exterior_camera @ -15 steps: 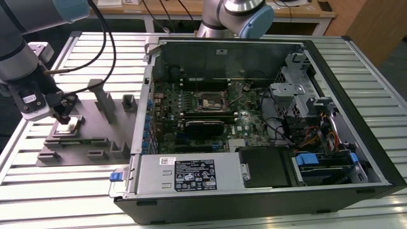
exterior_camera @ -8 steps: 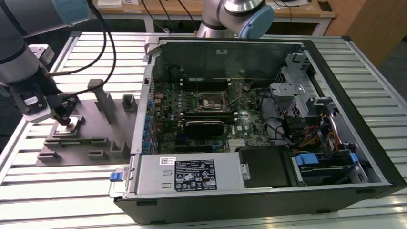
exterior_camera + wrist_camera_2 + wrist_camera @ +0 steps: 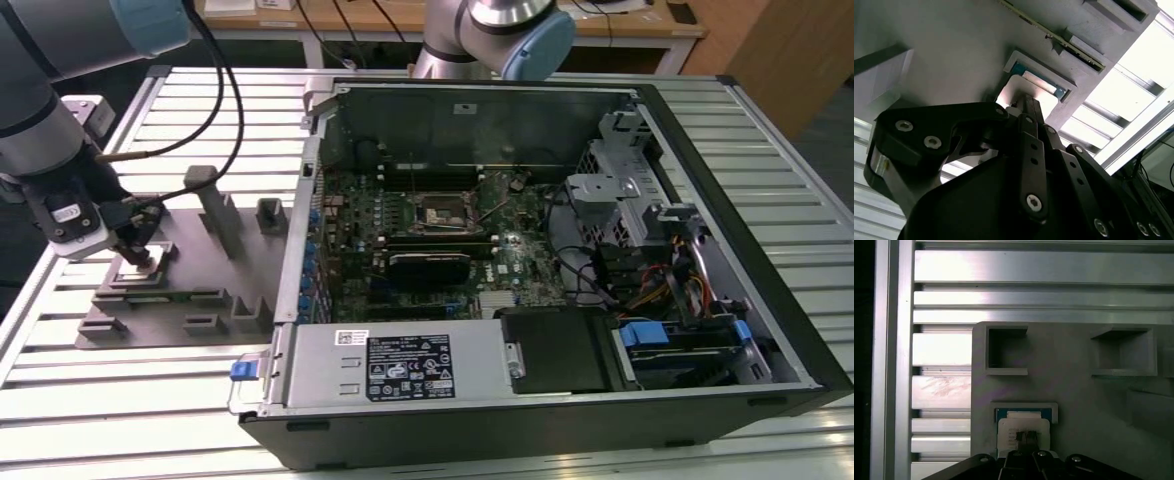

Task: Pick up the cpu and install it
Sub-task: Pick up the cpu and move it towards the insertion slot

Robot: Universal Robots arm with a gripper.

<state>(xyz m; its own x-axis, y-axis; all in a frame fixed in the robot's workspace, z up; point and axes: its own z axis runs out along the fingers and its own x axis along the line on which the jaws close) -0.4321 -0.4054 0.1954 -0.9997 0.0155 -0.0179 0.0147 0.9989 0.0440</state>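
A black robot gripper (image 3: 135, 252) hangs straight down over a flat grey plastic tray (image 3: 200, 290) with raised blocks and square pockets. The tray lies on the ribbed aluminium bench (image 3: 147, 390), close to the bench edge at the exterior view's left.

The cpu (image 3: 158, 258), a small flat square chip with a pale silver top, sits level in a shallow framed recess of the tray, near the tray's corner farthest from the computer. In both wrist views the gripper (image 3: 1026, 102) (image 3: 1026, 436) points at the middle of the cpu (image 3: 1016, 87) (image 3: 1024, 421). Its jaws are drawn together into one narrow tip, far narrower than the chip. Whether the tip touches the metal top cannot be told. A thin blue-green rim shows along one side of the chip inside the recess.

Just beside the tray, filling the middle of the bench, an open black computer case (image 3: 747, 250) lies on its side. Its green motherboard (image 3: 360, 230) faces up, with a square dark metal-framed socket (image 3: 441, 212) well apart from the gripper.
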